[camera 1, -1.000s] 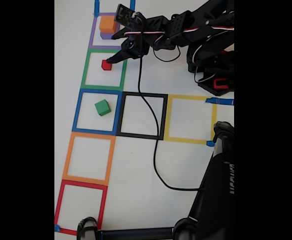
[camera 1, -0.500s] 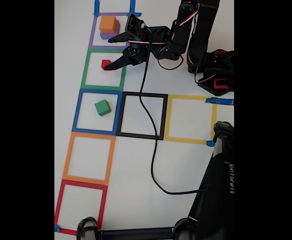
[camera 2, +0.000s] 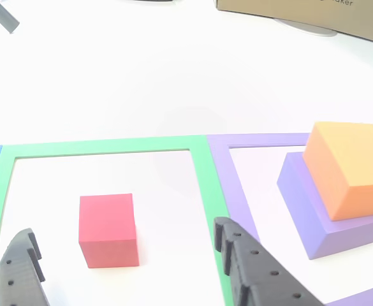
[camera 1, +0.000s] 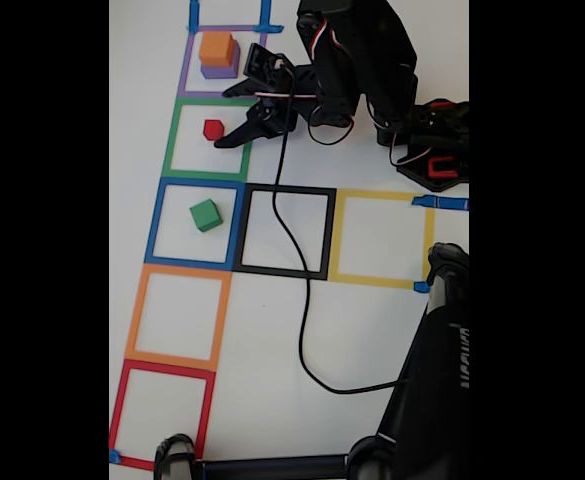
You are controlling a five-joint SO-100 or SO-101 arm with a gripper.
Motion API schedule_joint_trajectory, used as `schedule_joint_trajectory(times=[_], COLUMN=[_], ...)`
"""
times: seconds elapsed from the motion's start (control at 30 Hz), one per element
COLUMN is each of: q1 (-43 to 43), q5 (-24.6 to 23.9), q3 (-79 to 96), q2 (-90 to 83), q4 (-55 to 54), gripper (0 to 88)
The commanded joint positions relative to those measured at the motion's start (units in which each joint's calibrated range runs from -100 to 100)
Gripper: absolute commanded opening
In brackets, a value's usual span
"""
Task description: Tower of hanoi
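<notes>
A black robot arm reaches across a white table (camera 1: 372, 330) marked with coloured tape squares. Its gripper (camera 1: 230, 116) hangs spread wide and empty beside a small red cube (camera 1: 213, 129) in the green square (camera 1: 175, 140). In the other view the fingers (camera 2: 250, 268) flank the cube — not touching. To grasp well, centre the cube between them, lower, then close squarely. An orange cube (camera 2: 345, 167) sits on a purple block (camera 2: 314, 220) in the neighbouring purple square; a green cube (camera 1: 205, 214) waits in the blue square.

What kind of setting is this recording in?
Likely a hobby or lab tabletop laid out as a game board: a white table marked with coloured tape squares, small foam cubes such as the red cube, and a black arm with a trailing cable.
</notes>
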Motion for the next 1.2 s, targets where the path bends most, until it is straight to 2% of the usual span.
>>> schedule_joint_trajectory(times=[0.0, 0.37, 0.73, 1.17], q1=[-1.48, -4.93, -7.14, -7.33], q5=[0.36, 0.36, 0.36, 0.36], q3=[-3.66, -8.02, -8.11, -11.39], q2=[2.25, 8.39, 7.42, 6.12], q4=[-1.8, -3.99, -2.61, 2.65], gripper=[31.5, 29.5, 17.6, 8.9])
